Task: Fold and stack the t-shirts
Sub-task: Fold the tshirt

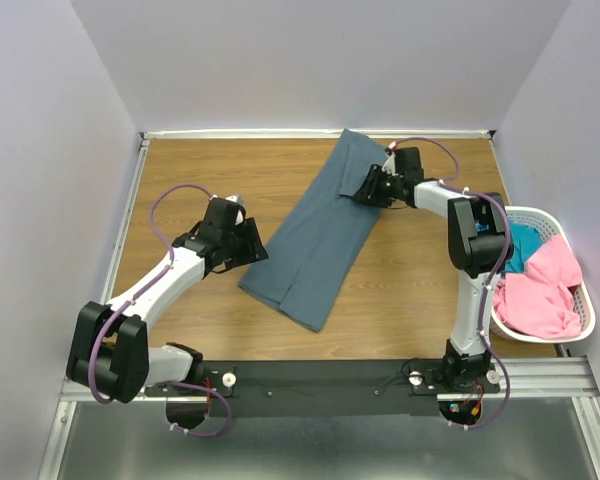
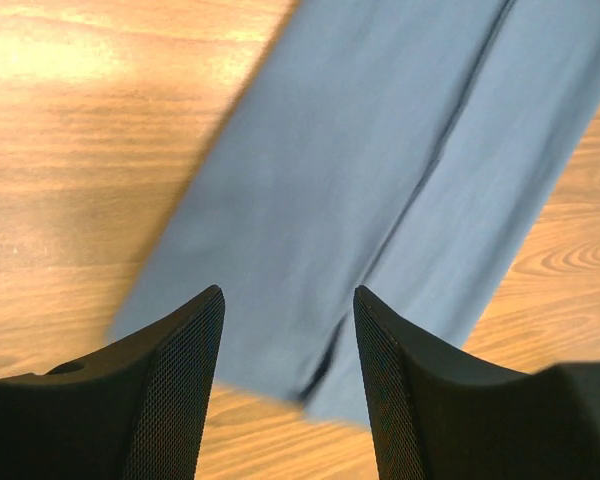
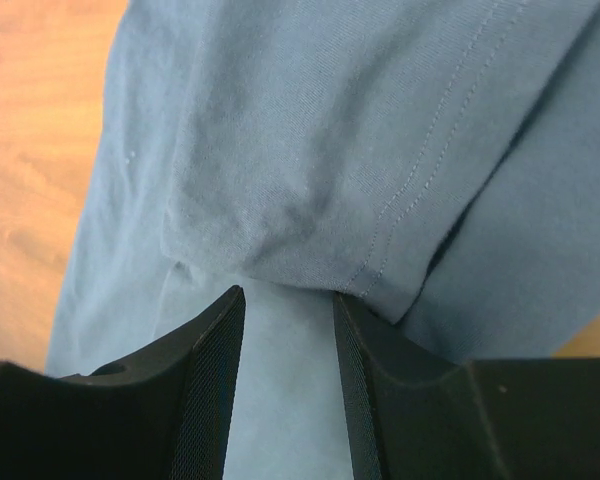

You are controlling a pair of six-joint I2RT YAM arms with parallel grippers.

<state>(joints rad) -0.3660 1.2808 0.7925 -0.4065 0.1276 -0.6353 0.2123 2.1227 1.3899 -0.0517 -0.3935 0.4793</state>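
Note:
The slate blue-grey t-shirt (image 1: pixel 325 235) lies on the wooden table (image 1: pixel 195 170) as a long folded strip, running diagonally from far right to near centre. My left gripper (image 1: pixel 252 245) is open and empty beside the strip's near left edge; in its wrist view the gripper (image 2: pixel 288 295) hovers above the shirt's near end (image 2: pixel 380 170). My right gripper (image 1: pixel 365 187) is at the strip's far right edge. In its wrist view the gripper (image 3: pixel 288 295) is open over the cloth, with a folded stitched hem (image 3: pixel 400 230) just ahead. The pink t-shirt (image 1: pixel 545 290) and the teal t-shirt (image 1: pixel 522 245) lie crumpled in the basket.
A white slotted basket (image 1: pixel 588 305) stands off the table's right side. Pale walls close in the table at left, back and right. The arms' mounting rail (image 1: pixel 320 378) runs along the near edge.

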